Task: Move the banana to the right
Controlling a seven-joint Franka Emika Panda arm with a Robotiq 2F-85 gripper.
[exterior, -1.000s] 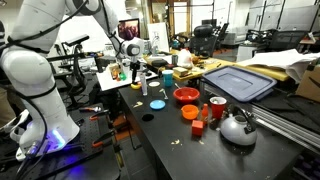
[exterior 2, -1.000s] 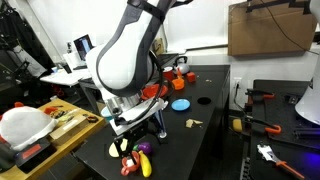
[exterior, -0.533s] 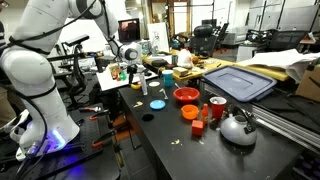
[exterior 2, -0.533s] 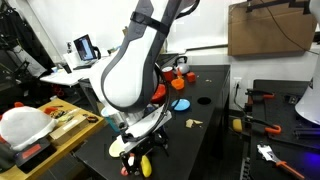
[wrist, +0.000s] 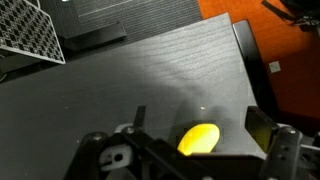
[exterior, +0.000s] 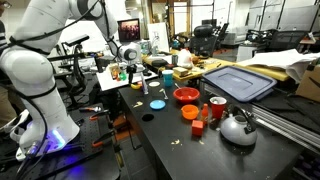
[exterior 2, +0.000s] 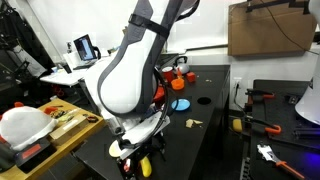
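Framing banana (wrist: 198,138) inside spread claw (wrist: 194,153): wrist view.

The black table (exterior: 165,145) fills the lower middle of an exterior view. A red bowl (exterior: 186,96) sits on it near the centre, with a blue disc (exterior: 157,104) to its left and an orange round thing (exterior: 189,113) and a red block (exterior: 198,127) just below. A kettle (exterior: 238,128) stands at lower right. In the wrist view the banana (wrist: 198,138) lies on the dark top at bottom centre.
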